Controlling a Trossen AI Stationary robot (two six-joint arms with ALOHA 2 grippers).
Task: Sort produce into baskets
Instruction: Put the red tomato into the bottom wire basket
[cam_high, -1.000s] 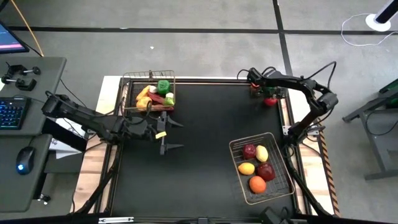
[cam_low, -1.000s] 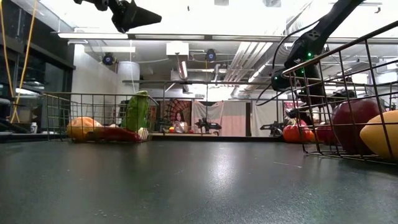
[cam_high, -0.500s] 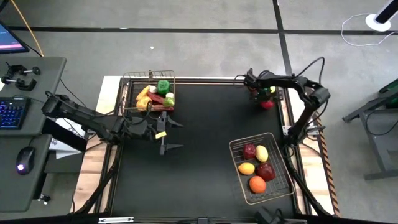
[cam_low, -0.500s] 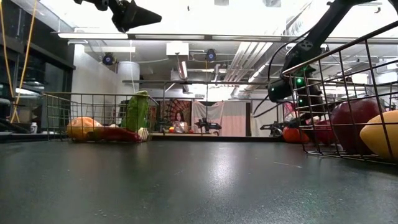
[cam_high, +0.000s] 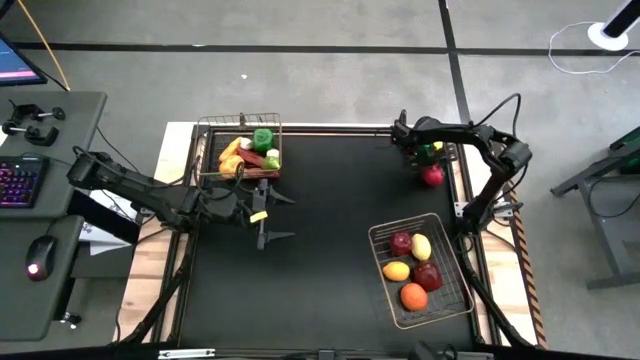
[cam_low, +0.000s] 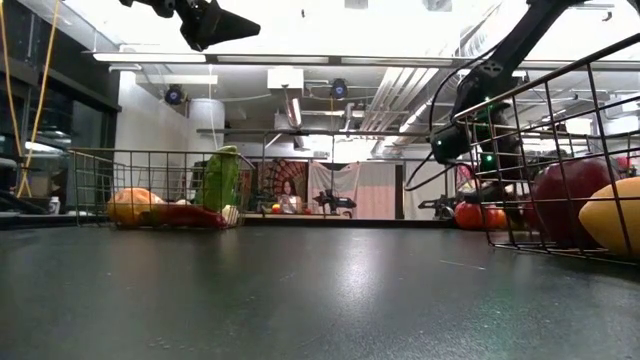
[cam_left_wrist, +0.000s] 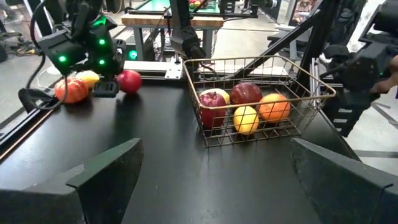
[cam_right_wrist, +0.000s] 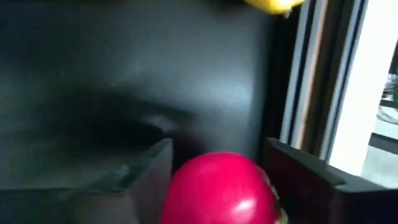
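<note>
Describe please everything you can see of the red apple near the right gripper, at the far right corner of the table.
The red apple is round, smooth and glossy, like plastic, with a bright highlight on its skin. It lies on the black table near the far right edge, outside both baskets. In the right wrist view it sits between the two dark fingers of the right gripper, which is open around it; whether they touch it I cannot tell. An orange piece and a yellow piece lie close by.

Table mat (cam_high: 330, 240): black, wood-edged.
Side desk (cam_high: 50, 200): dark, left of the table.
Keyboard (cam_high: 20, 183): backlit purple.
Mouse (cam_high: 39, 257): glowing, near the keyboard.
Floor (cam_high: 330, 70): grey, dark lines.
</note>
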